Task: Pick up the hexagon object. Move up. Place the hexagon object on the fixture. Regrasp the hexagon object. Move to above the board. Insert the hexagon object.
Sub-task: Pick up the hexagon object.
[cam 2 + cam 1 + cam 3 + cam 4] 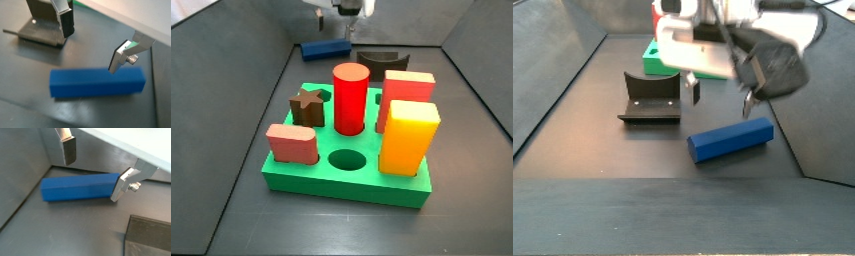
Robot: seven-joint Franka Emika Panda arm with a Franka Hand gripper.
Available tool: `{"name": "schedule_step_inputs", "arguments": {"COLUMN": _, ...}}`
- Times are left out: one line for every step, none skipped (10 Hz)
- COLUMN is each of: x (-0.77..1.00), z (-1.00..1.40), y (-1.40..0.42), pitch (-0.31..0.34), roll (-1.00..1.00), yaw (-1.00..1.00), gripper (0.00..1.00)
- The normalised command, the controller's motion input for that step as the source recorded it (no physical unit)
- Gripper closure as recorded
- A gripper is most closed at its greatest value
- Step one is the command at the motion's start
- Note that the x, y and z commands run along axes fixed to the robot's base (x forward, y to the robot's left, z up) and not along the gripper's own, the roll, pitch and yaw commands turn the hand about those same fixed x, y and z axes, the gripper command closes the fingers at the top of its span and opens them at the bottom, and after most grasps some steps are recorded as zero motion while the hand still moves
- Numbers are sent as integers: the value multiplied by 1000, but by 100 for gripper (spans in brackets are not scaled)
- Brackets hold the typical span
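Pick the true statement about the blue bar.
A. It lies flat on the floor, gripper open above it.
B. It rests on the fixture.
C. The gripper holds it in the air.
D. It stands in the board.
A: the blue bar lies on the floor beside the fixture, and the gripper hovers over it with fingers spread, not touching.

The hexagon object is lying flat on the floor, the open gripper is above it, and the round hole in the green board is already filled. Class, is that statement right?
One part is wrong. The round hole in the board is empty, as a side view shows. The rest holds: the hexagon object lies flat on the floor and the gripper is open above it.
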Motion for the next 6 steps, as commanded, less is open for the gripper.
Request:
{"name": "schedule_step_inputs", "arguments": {"x": 231, "z": -514, "y": 391, "pitch": 279, "roll": 0, "yaw": -606, "gripper": 0}}
{"name": "schedule_step_inputs", "arguments": {"x": 186, "z": -654, "y": 211, "pitch": 91, "roll": 0, "yaw": -806, "gripper": 0}}
{"name": "schedule_step_inputs", "arguments": {"x": 174, "z": -791, "y": 191, "pitch": 13, "roll": -3, "yaw": -826, "gripper": 0}}
{"name": "schedule_step_inputs", "arguments": {"x": 254, "z": -911, "y": 131, "pitch": 0, "roll": -16, "yaw": -840, "gripper": 0}}
{"name": "schedule_step_inputs", "arguments": {"x": 260, "z": -866, "y": 86, "pitch": -19, "roll": 0, "yaw": -811, "gripper": 0}}
{"name": "schedule_step_inputs", "arguments": {"x": 263, "z": -826, "y": 109, "pitch": -34, "roll": 0, "yaw": -769, "gripper": 0}}
